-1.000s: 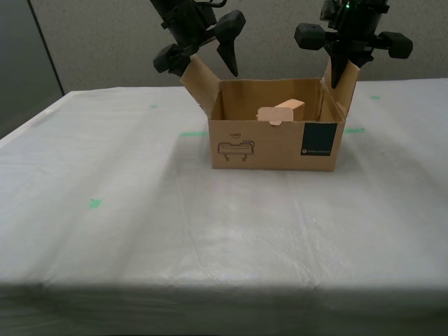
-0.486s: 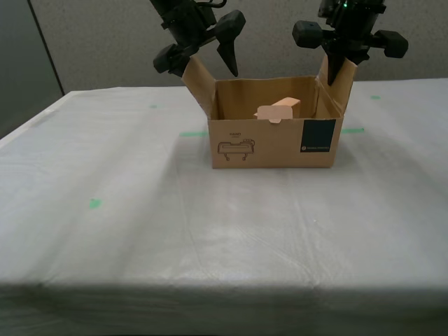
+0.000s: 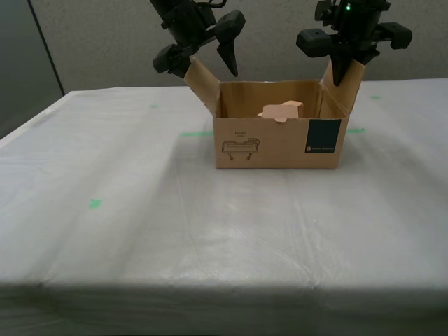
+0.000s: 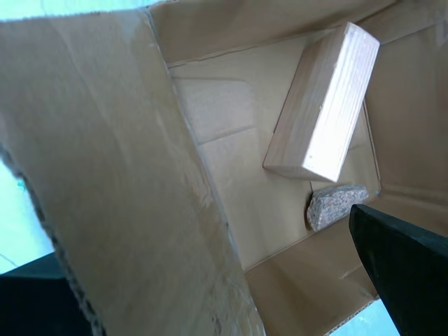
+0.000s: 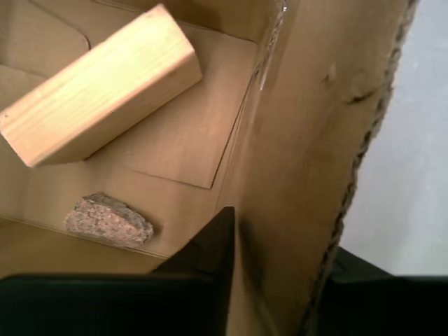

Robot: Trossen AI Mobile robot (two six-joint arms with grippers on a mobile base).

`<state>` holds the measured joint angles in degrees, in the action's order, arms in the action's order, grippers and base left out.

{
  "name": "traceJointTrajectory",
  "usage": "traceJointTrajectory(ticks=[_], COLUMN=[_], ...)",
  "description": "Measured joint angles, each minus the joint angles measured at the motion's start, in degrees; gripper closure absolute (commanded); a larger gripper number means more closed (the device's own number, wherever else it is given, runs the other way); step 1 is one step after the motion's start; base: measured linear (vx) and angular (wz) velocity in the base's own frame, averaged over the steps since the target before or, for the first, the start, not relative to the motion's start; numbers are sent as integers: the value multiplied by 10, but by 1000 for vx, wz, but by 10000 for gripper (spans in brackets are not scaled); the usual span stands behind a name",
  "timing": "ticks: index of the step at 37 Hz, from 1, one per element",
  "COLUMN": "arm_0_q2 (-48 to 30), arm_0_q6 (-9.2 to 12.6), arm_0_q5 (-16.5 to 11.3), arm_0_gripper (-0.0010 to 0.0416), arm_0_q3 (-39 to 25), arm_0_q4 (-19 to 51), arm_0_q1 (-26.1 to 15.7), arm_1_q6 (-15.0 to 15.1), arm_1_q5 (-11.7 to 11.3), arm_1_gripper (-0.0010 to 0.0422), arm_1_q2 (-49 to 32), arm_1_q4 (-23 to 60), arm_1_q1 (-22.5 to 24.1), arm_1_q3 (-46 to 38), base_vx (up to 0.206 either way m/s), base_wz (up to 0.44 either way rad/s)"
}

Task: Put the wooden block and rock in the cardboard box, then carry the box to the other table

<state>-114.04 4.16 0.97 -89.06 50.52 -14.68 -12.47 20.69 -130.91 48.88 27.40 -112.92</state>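
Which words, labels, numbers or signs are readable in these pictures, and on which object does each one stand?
No text can be read with certainty.
Cardboard box, front, above the line drawing: one short printed word, too blurred to read.
Dark teal label panel: a small pale line of print, too small to read.
Green tape marks on the table: plain, no writing.
Wooden block and rock: no markings.

Markings on the carton's front

The cardboard box [image 3: 278, 134] carries a dark teal label panel [image 3: 323, 136] with a small pale line of print near its foot, too tiny to read. Beside it sits a small line drawing [image 3: 242, 147] with a short printed word above it, also too small to make out. Nothing else in any view bears writing I can read.
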Motion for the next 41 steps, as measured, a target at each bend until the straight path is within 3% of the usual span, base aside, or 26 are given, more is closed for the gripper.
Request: traceJointTrajectory(ticks=[5,16,23,30,36,41], arm_0_q2=[0,0,0,0,0,0], arm_0_q6=[1,2,3,-3,-3,-5], arm_0_q5=[1,2,2,2,2,2], arm_0_gripper=[227,-6,59,46,3,18], arm_0_q3=[0,0,0,0,0,0], arm_0_q4=[0,0,2,4,8,12], arm_0_q1=[1,0,0,-1,-1,-1], arm_1_q6=[-6,-7,-7,-7,-23,-23], arm_1_q5=[0,0,0,-1,-59,-67], arm_1_gripper=[48,48,48,48,48,48], arm_1_q2=[0,0,0,0,1,3], arm_1_q4=[-7,-10,-10,-10,-10,-9], arm_1_q1=[0,0,0,-1,-1,-1], arm_1_q3=[0,0,0,0,0,0], base_vx=[0,0,0,0,0,0], base_wz=[0,0,0,0,0,0])
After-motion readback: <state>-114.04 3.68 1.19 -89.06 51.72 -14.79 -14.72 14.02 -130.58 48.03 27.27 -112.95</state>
